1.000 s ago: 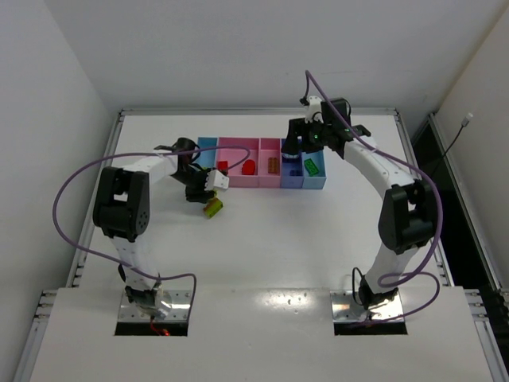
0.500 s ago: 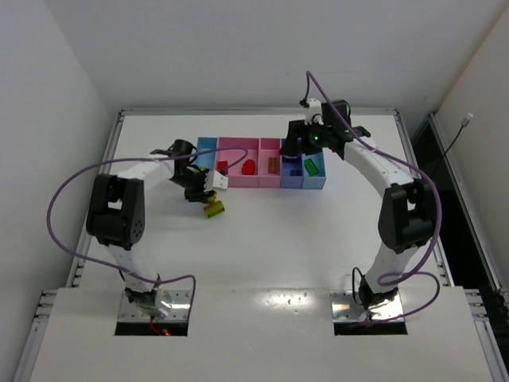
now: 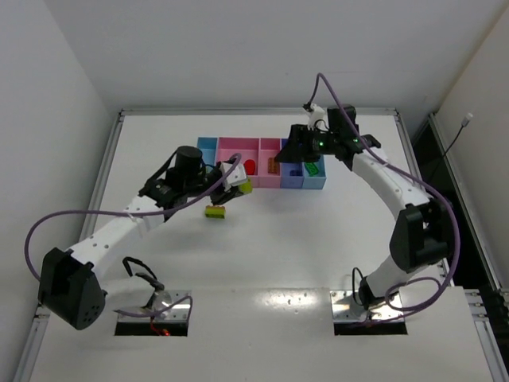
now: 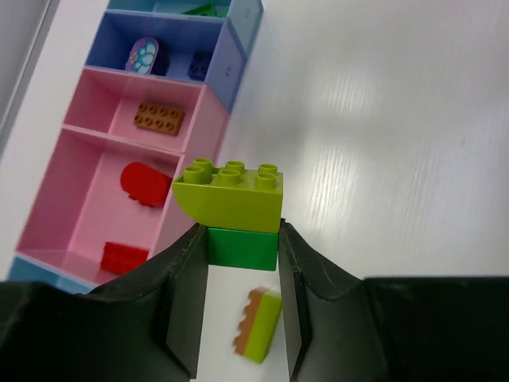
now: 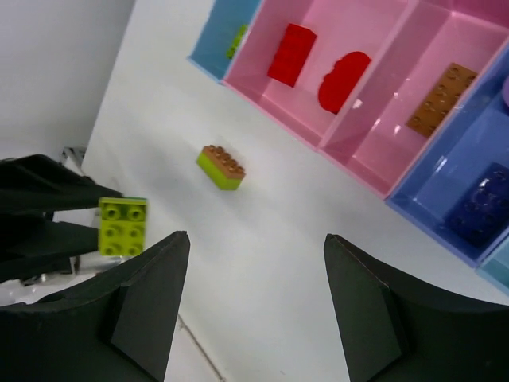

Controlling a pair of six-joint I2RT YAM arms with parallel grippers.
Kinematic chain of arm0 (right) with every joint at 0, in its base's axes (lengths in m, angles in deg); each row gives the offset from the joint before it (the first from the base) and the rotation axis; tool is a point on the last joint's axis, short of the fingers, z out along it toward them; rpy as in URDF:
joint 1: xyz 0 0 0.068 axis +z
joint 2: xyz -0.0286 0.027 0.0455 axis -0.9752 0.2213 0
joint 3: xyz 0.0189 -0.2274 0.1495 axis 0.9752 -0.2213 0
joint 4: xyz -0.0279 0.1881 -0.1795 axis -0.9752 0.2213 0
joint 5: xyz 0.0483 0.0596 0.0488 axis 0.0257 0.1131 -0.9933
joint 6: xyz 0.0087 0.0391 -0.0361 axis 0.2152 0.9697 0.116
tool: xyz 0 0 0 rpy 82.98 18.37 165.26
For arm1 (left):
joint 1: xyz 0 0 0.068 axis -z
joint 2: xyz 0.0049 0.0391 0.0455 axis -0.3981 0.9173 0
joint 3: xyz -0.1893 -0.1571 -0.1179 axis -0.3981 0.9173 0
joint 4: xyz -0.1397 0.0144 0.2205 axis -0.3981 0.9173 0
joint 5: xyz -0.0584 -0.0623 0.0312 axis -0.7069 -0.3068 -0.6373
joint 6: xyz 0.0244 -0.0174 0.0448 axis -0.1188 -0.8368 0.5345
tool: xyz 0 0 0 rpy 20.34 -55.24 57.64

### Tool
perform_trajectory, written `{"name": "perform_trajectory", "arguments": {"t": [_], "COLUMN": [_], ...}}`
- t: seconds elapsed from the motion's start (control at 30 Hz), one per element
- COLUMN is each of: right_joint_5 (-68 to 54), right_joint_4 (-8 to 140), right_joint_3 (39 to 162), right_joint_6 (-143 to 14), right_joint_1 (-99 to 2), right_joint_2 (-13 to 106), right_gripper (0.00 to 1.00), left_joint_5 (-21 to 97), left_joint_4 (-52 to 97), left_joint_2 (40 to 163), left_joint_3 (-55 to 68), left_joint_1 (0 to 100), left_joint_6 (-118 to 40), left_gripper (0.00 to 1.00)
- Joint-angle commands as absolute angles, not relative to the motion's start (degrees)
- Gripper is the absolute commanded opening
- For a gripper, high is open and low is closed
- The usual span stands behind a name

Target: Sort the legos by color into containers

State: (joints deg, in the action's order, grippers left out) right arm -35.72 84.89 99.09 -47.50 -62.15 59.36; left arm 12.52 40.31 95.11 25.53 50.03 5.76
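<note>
Left gripper (image 4: pixel 241 256) has a catch: its two black jaws pinch a green brick (image 4: pixel 242 247) from either side. A yellow-green brick (image 4: pixel 231 195) sits stacked on top of it, riding clear above the fingertips, and the pair is lifted off the table (image 4: pixel 382 159). Through the gap between those jaws, down on the white surface, lies a two-tone brick (image 4: pixel 259 324), yellow-green with an orange-brown studded top, touched by neither finger. Off to the left of the jaws runs the row of trays. Nearest is the wide pink tray (image 4: pixel 79 207) with a red brick (image 4: pixel 123 256) and a rounded red piece (image 4: pixel 145 183). Beyond it comes the narrow pink tray (image 4: pixel 111 99) with an orange brick (image 4: pixel 159 118). Then the periwinkle tray (image 4: pixel 227 68) with a dark purple brick (image 4: pixel 199 65) and a flower-printed purple piece (image 4: pixel 144 56), and the blue tray (image 4: pixel 249 16) farthest out. Over to the right gripper (image 5: pixel 254 239): jaws spread wide, nothing between them, hovering high over the row of trays. From its camera the trays lie ahead and to the right of the jaws, the two-tone brick sits ahead of the left finger, and the left gripper's load shows just outside that finger. The light blue tray (image 5: pixel 213 44) at the row's end holds something yellow-green.
</note>
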Motion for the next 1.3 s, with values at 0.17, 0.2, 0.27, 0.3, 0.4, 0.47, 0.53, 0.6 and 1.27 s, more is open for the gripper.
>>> {"name": "perform_trajectory", "arguments": {"t": [0.17,0.2,0.27,0.3,0.4,0.47,0.53,0.6,1.27], "right_joint_5": [-40.0,-40.0,-40.6,-40.6,-40.6,-40.0,-40.0,-39.5,-41.1], "right_joint_4": [85.0,85.0,85.0,85.0,85.0,85.6,87.0,87.0,84.2], "right_joint_3": [99.9,99.9,99.9,99.3,99.3,99.3,99.3,98.8,100.4], "right_joint_6": [-46.5,-46.5,-47.0,-47.0,-47.5,-47.5,-48.7,-49.2,-47.6], "right_joint_1": [-57.1,-56.4,-55.9,-55.3,-54.8,-54.2,-53.7,-53.1,-52.1], "right_joint_2": [54.8,54.8,54.2,54.2,54.2,54.2,54.2,54.7,60.1], "right_gripper": [0.71,0.71,0.71,0.71,0.71,0.71,0.71,0.71,0.71], "left_joint_5": [18.0,18.6,19.9,19.9,20.8,22.6,23.1,23.1,23.7], "left_joint_4": [26.3,26.3,26.3,26.3,27.6,27.6,27.6,27.6,27.6], "left_joint_2": [97.2,97.9,98.6,99.2,100.4,101.1,101.7,101.7,102.2], "left_joint_3": [24.8,24.1,23.4,22.5,20.8,20.3,20.3,19.8,18.7], "left_joint_1": [57.1,57.6,58.2,58.2,58.7,58.7,58.7,58.7,59.2], "left_joint_6": [-13.9,-13.9,-13.0,-12.3,-9.9,-9.2,-8.5,-7.9,-6.3], "left_gripper": [0.00,0.00,0.00,0.00,0.00,0.00,0.00,0.00,0.00]}}
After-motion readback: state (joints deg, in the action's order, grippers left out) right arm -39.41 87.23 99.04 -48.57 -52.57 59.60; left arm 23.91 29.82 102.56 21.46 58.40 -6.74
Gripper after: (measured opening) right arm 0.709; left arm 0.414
